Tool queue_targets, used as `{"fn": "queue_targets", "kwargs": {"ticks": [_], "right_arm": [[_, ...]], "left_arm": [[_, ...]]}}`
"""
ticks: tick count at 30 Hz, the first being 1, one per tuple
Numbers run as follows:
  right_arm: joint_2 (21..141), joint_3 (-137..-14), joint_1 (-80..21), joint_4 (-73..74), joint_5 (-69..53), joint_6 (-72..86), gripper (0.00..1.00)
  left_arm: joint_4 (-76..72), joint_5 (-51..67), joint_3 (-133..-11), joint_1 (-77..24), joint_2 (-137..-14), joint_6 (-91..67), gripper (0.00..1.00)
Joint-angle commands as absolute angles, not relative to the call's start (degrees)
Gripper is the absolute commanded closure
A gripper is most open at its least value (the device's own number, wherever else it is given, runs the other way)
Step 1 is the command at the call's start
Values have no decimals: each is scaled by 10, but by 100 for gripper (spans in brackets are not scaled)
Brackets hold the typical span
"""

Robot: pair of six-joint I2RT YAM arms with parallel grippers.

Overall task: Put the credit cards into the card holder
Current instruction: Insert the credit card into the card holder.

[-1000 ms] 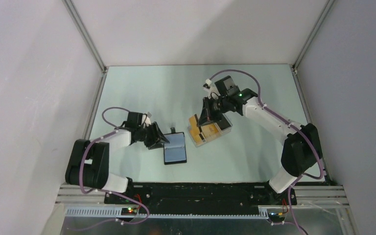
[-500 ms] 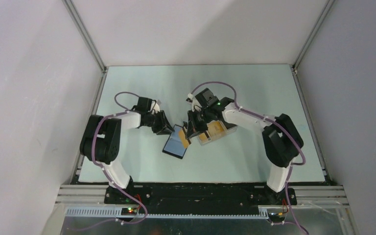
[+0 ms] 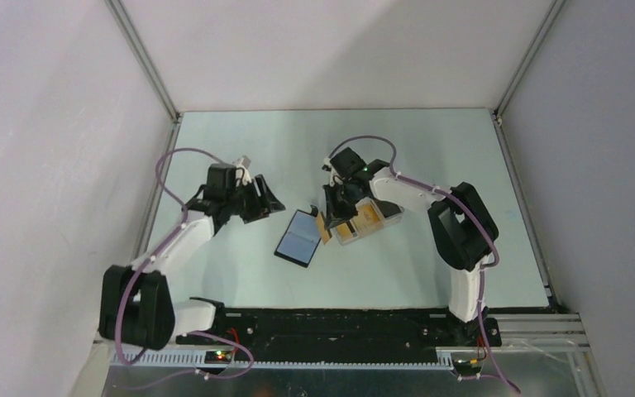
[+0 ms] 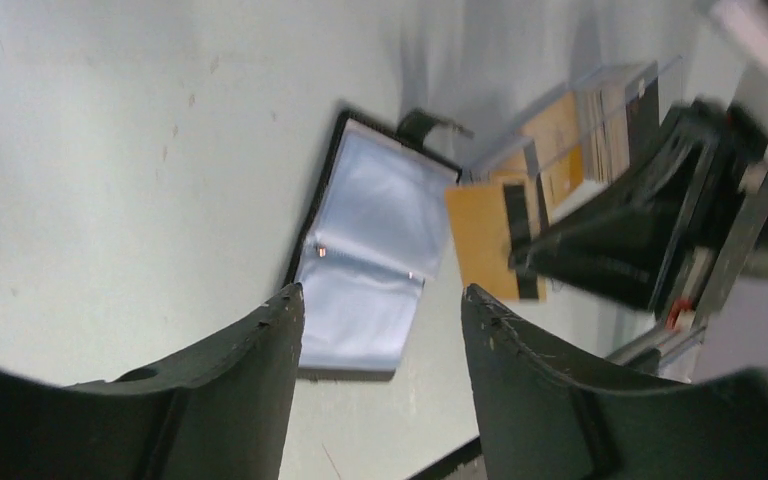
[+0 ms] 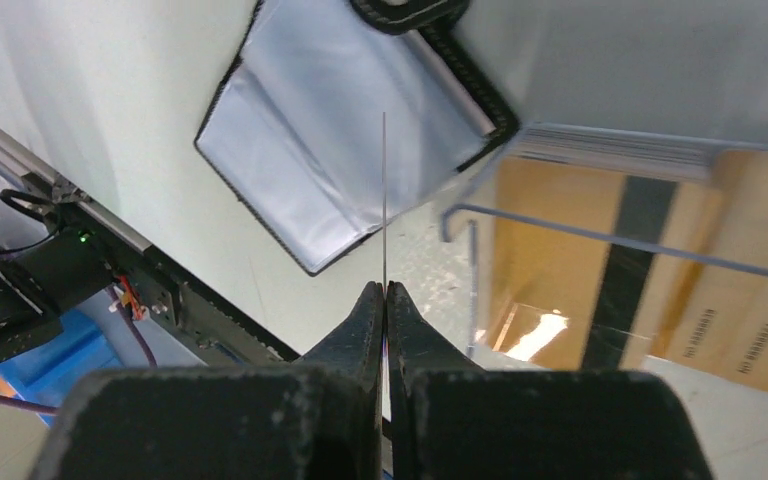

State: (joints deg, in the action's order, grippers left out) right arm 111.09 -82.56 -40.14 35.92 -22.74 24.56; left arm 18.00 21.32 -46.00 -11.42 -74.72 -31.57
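Backing my left gripper [image 3: 269, 203] away: half a second ago it was at the far left corner of the card holder [image 3: 298, 238], and now it hangs apart from it, toward the left edge of the table [image 3: 240, 281], jaws spread and empty. The holder lies open about mid-table, pale lining up, slightly skewed. My right gripper [image 3: 331, 217] is pressed tight on one orange credit card [image 4: 475, 240], black stripe showing, brought over from the clear tray [image 3: 390, 218] to the holder's right edge. Nothing steadies the holder now, so I reckon sliding the card in could shove it. More cards [image 5: 750, 300] wait in the tray.
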Motion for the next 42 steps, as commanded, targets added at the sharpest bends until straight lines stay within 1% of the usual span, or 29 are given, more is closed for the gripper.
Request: {"fn": "queue_targets", "kwargs": {"ticks": [1,2,4,9,13,16,21,25,30,34,38,42], "right_arm": [[1079,-806,-370,339,-225,217,100],[1080,-805,-361,336,-227,213,100],[1085,-803,-349,338,-231,208,100],[1083,-803,-336,344,-221,199,100],[1070,-803,-331,342,-206,189,100],[1067,-801,-321,344,-200,183,100],[1050,-788,-300,338,-205,176,100],[1031,-781,-295,320,-231,167,100],[1014,-779,-288,289,-306,161,100],[1001,-772,-289,237,-350,154,100],[1010,-772,-304,191,-372,144,100],[1041,-773,-309,151,-403,156,100]], "left_arm": [[211,237,-386,-112,-692,-349,40],[210,244,-363,-116,-679,-360,42],[209,244,-332,-125,-662,-374,43],[202,241,-284,-147,-645,-416,42],[172,244,-278,-176,-674,-437,44],[156,241,-287,-185,-723,-441,47],[153,189,-326,-180,-789,-410,52],[157,189,-371,-172,-859,-371,55],[189,169,-437,-155,-938,-314,55],[234,151,-519,-150,-988,-267,54],[267,139,-577,-146,-1024,-234,53],[277,152,-595,-142,-1030,-216,53]]}}
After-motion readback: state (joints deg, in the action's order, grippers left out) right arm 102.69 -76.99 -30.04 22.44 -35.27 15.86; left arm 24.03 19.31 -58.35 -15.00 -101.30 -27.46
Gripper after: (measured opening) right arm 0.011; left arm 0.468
